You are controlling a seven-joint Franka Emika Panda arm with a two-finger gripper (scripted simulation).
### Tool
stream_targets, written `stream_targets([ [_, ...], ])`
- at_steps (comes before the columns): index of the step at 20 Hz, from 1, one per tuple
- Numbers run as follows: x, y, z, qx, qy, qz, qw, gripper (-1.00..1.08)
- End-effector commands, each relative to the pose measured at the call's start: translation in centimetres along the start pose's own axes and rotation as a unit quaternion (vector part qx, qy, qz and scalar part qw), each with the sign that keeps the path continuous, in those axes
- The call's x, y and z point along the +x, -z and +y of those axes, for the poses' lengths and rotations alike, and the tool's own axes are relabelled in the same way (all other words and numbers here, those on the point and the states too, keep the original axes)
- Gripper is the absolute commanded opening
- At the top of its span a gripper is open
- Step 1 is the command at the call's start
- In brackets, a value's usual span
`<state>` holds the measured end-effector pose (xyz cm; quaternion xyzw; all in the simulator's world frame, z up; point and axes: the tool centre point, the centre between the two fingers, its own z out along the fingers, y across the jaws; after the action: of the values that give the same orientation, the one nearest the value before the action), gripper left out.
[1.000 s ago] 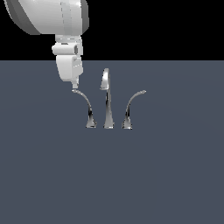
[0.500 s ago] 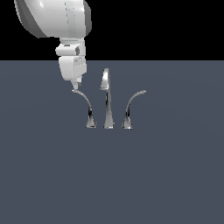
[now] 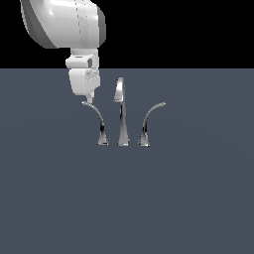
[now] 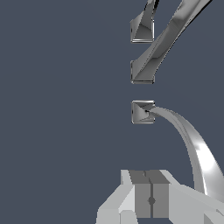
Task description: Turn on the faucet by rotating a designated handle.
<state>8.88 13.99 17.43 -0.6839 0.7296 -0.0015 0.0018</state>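
Observation:
The faucet is a small chrome set on a dark grey-blue surface, with a tall central spout between two curved levers. The handle is the lever on the exterior view's left, its thin tip curling leftward. My gripper hangs straight down with its fingertips right at that tip; I cannot tell whether they touch. In the wrist view the gripper is shut with nothing between its pads. There the handle arcs from its base past the side of the fingers.
The mirror-image lever curls to the exterior view's right, on the far side of the spout. The flat dark surface stretches around the faucet on all sides. The arm's white body fills the upper part of the exterior view's left.
The arm's upper body has swung toward the exterior view's right and the fingertips have settled slightly closer to the handle's tip. The handle itself looks unmoved.

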Motion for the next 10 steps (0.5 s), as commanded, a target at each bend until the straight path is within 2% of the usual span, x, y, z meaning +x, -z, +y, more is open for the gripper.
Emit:
stream_targets([
  [1,-0.3,0.0,0.6,0.0,0.001,0.0,1.0,-1.0],
  [10,-1.4,-0.2,3.5,-0.002,0.0,0.0,1.0,-1.0],
])
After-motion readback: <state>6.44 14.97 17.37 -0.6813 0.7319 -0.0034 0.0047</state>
